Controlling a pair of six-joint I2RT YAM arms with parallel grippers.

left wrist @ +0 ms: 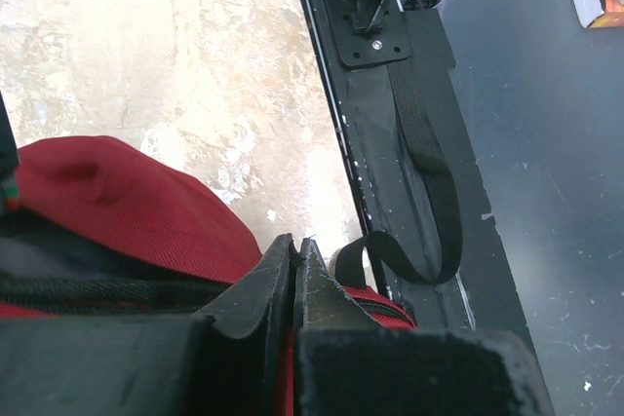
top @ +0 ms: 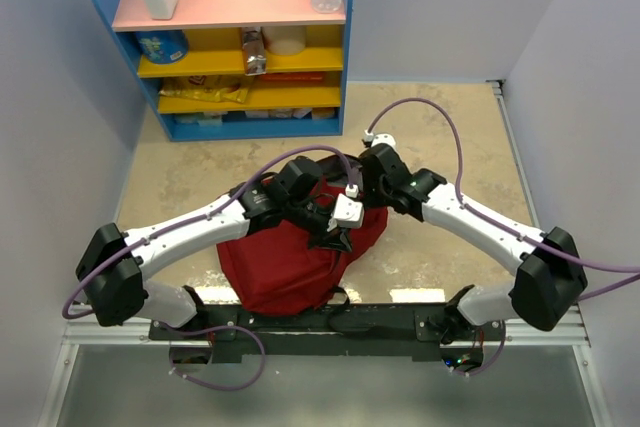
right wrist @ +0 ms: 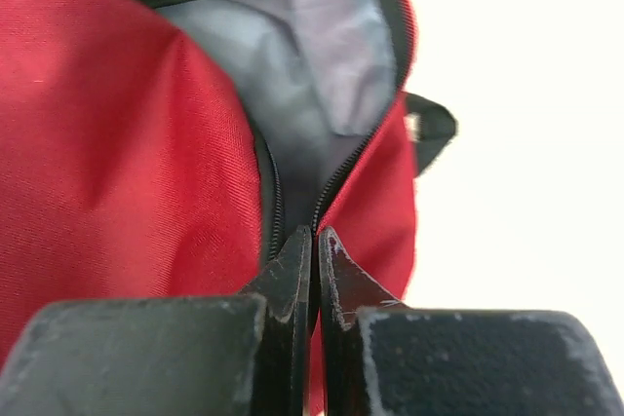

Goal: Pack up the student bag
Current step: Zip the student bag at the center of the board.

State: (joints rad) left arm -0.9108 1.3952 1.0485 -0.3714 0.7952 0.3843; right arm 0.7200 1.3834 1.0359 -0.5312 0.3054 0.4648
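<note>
presently one student bag sits unzipped; two claws, left gripper and right gripper, both pressed together against it.

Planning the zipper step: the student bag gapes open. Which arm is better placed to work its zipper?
Right, probably: the right gripper is shut where the zipper tracks meet on the student bag. The left gripper is shut at the bag's edge by the strap, suited to steadying.

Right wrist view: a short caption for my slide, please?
Shut right pincer at the zipper of the open dark red fabric backpack.
</note>
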